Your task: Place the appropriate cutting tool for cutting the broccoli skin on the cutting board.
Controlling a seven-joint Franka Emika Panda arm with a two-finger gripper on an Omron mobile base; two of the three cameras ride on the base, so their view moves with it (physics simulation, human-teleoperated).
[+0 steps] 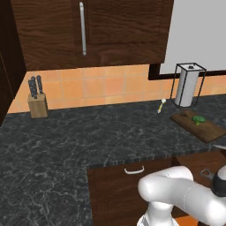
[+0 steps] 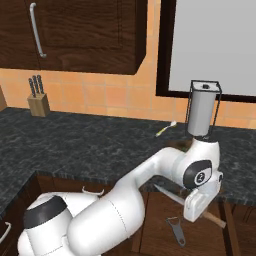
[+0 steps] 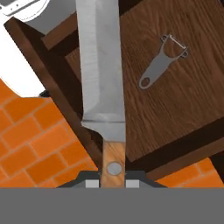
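Two fingers pinch a knife by its wooden handle, blade stretching over an open drawer where a peeler lies. Broccoli sits on the board on the tabletop, well apart from the knife.

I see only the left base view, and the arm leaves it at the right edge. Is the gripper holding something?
Observer: Yes. In the hand view the gripper is shut on a knife, held at its wooden handle.
Operator: Is any other tool near it?
Observer: A grey peeler lies flat in the open drawer, apart from the blade.
Operator: How high is the knife?
Observer: In the right base view it is below the counter edge, over the drawer.
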